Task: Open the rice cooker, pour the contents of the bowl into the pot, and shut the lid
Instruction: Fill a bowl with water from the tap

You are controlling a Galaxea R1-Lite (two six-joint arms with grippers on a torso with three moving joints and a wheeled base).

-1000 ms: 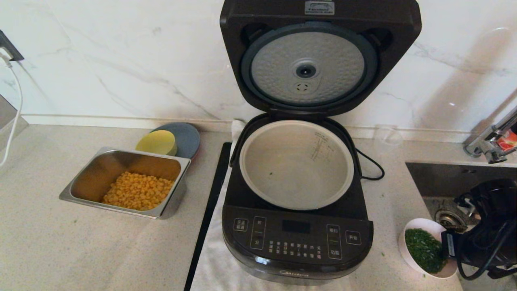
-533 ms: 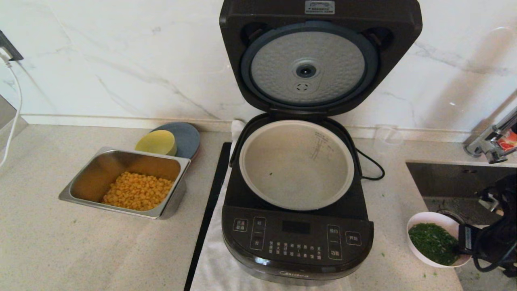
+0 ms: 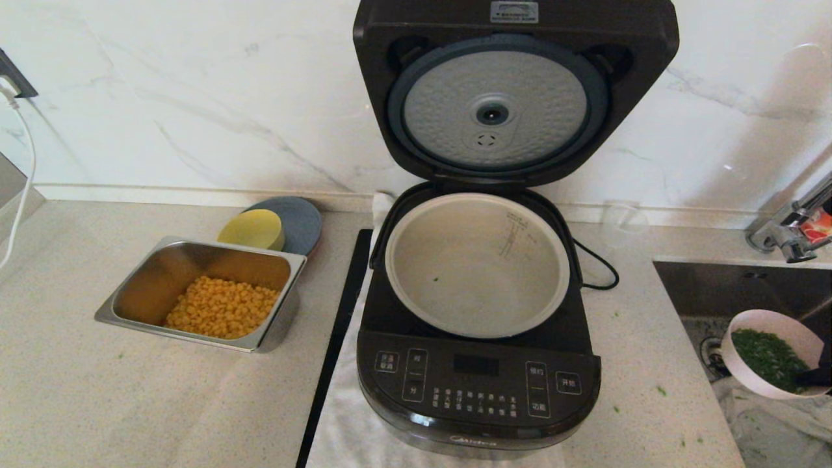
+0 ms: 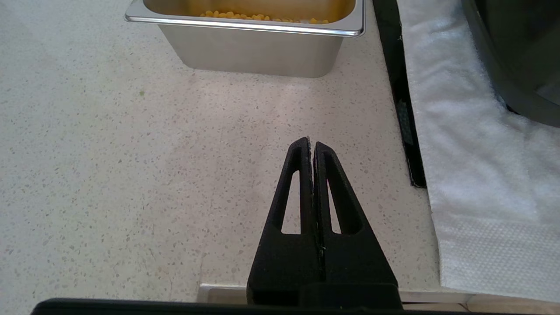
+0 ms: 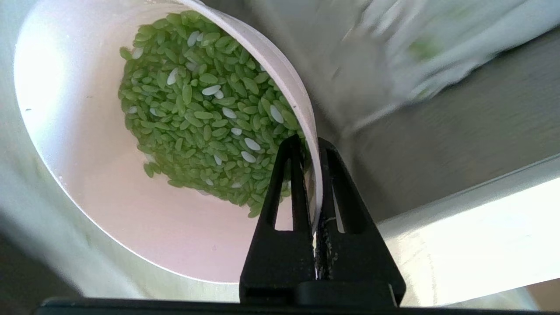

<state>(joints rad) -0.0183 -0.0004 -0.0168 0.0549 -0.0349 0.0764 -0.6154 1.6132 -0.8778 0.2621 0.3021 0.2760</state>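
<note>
With the lid up, our right claw, clamped on the bowl's rim, has lifted it off the desk, apparently over the sink, pouring ahead; left claw parked together.

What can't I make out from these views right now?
- Right gripper: head view's right edge cuts it off; only the wrist view shows it clamped on the bowl rim.
- Surface beneath the bowl: motion-blurred in the right wrist view.
- Rice cooker button characters: too small, head view.
</note>
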